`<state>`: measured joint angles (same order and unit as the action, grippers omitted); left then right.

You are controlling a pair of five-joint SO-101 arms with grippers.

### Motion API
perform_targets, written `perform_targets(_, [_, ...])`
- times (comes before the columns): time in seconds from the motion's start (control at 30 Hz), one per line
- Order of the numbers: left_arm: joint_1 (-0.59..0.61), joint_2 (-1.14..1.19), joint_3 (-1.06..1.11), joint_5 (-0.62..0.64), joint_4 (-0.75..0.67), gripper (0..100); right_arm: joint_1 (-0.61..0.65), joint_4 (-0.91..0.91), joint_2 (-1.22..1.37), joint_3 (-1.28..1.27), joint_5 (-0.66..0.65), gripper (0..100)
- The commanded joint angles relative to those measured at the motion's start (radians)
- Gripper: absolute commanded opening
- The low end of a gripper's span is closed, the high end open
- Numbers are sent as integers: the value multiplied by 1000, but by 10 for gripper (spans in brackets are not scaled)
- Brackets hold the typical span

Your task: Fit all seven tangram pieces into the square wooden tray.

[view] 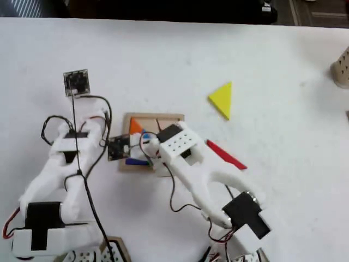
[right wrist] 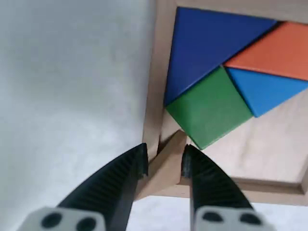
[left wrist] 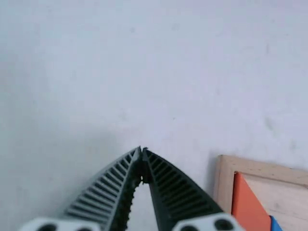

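Wood of pale tone forms the square tray (view: pixel 169 116), which lies near the middle of the white counter (view: pixel 163 54), between the two arms.

Right arm (view: pixel 202 174): reaches in from the near right edge of the counter, its wrist over the tray. The right jaws are clamped on a pale wooden piece (right wrist: pixel 166 166), held tilted at one corner of the tray, over the rim (right wrist: pixel 156 72).

Tray contents, right wrist view: a dark blue triangle (right wrist: pixel 207 43) against the rim, an orange triangle (right wrist: pixel 274 48), a lighter blue triangle (right wrist: pixel 264 89) and a green square (right wrist: pixel 209 108). All lie flat, edge to edge. A corner of the green square sits just beside the held piece.

Left arm (view: pixel 71 147): bent at the near left, its wrist beside the tray's left edge. The left jaws are together, tips touching, over bare counter just beside a tray corner (left wrist: pixel 224 178).

Loose pieces: a yellow triangle (view: pixel 222 98) lies on the counter beyond the tray, to the right, well apart from it. A red piece (view: pixel 226 155) lies just beside the right arm.
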<state>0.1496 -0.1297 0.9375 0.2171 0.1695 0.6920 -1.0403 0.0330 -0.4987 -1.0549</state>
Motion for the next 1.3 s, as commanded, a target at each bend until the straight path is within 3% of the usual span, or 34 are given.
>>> perform_targets(0.0, [13,-4,-60,6,-32,28,7,-2,-16,35,69,149])
perform_targets(0.2, [13,-4,-60,6,-32,28,13,-114,-88,89,94,276])
perform_targets(0.37, [12,-4,-60,6,-32,28,-2,-174,-205,95,100,251])
perform_targets(0.43, [12,-4,-60,6,-32,28,-25,-197,-271,95,158,232])
perform_targets(0.57, [5,-5,-58,6,-31,25,-143,-193,-377,75,390,163])
perform_targets(0.7, [-18,-7,-52,8,-23,24,-297,-159,-386,-12,692,9])
perform_targets(0.73, [-30,-8,-51,8,-21,24,-332,-150,-389,-44,741,18])
perform_targets(0.97, [-101,-45,-57,8,109,24,-610,-65,-398,-255,781,19])
perform_targets(1.1, [-239,-171,-52,8,218,24,-733,-21,-420,-299,781,18])
perform_targets(1.27, [-558,-272,-17,8,361,24,-762,-2,-473,-347,776,18])
